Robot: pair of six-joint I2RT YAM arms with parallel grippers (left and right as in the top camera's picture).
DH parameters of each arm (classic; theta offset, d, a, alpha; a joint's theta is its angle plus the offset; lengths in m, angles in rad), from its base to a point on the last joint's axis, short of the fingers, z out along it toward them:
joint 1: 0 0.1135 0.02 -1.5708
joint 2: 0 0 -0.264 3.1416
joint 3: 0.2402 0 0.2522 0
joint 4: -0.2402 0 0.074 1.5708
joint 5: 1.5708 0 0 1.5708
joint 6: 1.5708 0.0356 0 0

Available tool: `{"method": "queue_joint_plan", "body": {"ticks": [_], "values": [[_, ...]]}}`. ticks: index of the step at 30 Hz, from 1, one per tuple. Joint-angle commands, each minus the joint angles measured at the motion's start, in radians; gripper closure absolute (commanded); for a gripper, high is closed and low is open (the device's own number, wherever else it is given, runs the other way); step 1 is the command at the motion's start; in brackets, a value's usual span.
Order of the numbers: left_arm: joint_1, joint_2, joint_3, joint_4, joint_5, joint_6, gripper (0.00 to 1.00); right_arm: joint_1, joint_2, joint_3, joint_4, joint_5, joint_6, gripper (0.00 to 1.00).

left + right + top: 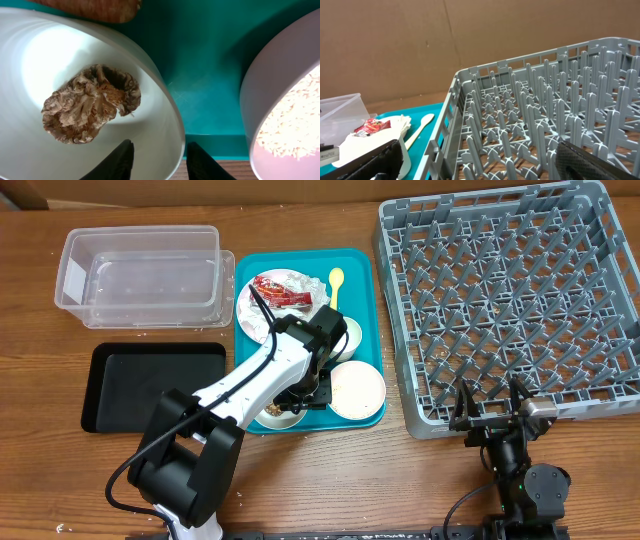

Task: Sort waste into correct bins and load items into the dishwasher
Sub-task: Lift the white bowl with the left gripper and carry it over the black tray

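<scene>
My left gripper is closing, astride the rim of a small white bowl: one finger inside, one outside on the teal tray. A brown food chunk lies in that bowl. Beside it stands a second bowl with white rice. An orange-brown carrot stick lies at the top edge. Overhead, the plate holds the red-and-white wrapper and a napkin, next to the yellow spoon. My right gripper stands wide open and empty at the dishwasher's front edge.
The clear tub sits at the back left with the black tray in front of it. The left arm crosses the teal tray's near half and hides part of it. A cardboard wall stands behind the table.
</scene>
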Motion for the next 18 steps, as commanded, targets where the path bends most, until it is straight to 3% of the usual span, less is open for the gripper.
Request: {"method": "queue_joint_plan", "body": {"ticks": [1, 8, 12, 18], "values": [[-0.007, 0.005, -0.008, 0.003, -0.012, 0.010, 0.67, -0.005, -0.010, -0.010, 0.004, -0.002, -0.001, 0.00], [-0.007, 0.005, -0.021, 0.012, -0.010, 0.021, 0.68, -0.005, -0.010, -0.010, 0.004, -0.002, -0.001, 0.00], [-0.008, 0.005, -0.021, 0.018, -0.010, 0.025, 0.78, -0.005, -0.010, -0.010, 0.004, -0.002, -0.001, 0.00], [-0.008, 0.005, -0.023, 0.021, -0.011, 0.029, 0.81, -0.005, -0.010, -0.010, 0.004, -0.002, -0.001, 0.00]]}}
